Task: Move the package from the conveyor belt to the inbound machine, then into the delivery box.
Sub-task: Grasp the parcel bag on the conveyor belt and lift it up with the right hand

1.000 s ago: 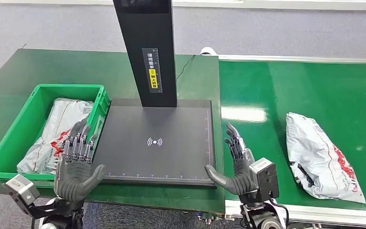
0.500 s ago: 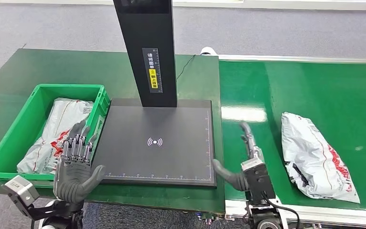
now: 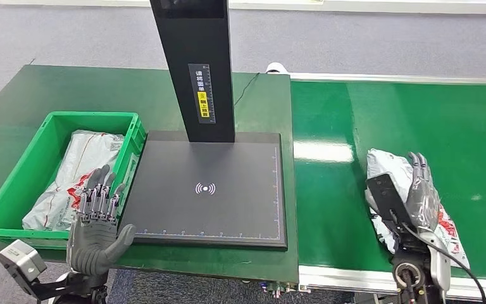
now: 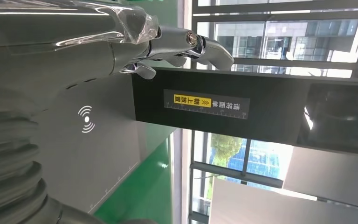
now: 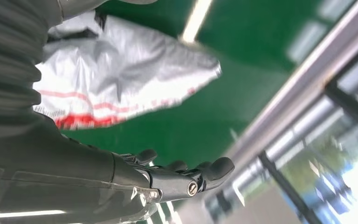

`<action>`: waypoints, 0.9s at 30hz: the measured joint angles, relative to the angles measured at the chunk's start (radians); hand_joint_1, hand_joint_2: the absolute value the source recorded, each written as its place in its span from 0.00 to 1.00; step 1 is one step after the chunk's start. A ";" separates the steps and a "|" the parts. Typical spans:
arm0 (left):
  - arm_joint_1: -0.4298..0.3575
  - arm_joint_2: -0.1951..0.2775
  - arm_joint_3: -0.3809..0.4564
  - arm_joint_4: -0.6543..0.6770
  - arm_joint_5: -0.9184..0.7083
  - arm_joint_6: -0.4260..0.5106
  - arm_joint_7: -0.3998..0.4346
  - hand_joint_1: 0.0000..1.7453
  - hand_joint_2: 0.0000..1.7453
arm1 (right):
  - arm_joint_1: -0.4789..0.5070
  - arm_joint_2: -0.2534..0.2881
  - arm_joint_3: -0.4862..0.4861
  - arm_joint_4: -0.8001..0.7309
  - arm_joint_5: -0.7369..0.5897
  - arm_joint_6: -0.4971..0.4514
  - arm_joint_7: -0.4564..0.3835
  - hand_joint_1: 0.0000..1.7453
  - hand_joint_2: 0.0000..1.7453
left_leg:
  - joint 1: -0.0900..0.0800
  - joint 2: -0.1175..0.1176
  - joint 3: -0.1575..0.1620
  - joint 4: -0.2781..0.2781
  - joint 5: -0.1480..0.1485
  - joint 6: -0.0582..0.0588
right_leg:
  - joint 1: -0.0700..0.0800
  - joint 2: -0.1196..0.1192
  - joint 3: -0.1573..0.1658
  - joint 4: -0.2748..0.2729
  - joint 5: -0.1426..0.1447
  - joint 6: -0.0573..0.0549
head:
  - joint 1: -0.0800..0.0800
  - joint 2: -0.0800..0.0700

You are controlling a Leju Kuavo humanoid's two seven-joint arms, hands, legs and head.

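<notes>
The inbound machine (image 3: 209,190) bears a white wireless-wave sign at its platform's centre; at 12 o'clock, its black column (image 3: 196,69) carries a yellow-and-white Chinese label (characters too small to read).

Two packages (image 3: 411,202) (image 3: 76,171), one crate (image 3: 12,190), one scanner (image 3: 209,190).

Dark grey left hand (image 3: 95,234), ribbed grey wrist cover; right hand (image 3: 421,190) apparently plastic-wrapped, black cable trailing.

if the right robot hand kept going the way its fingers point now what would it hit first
Probably nothing soon. The right robot hand lies over the package, fingers pointing up the conveyor belt. Beyond the fingertips is bare belt, then its far rail; the height above the package is unclear.
</notes>
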 joint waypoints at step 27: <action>-0.013 0.051 0.002 0.032 0.035 0.027 0.032 0.00 1.00 | -0.292 -0.266 0.176 0.614 0.201 0.155 0.297 0.00 1.00 | 0.000 0.000 -0.001 0.000 0.000 0.000 | 0.000 -0.001 -0.001 0.000 0.000 0.000 | 0.000 0.000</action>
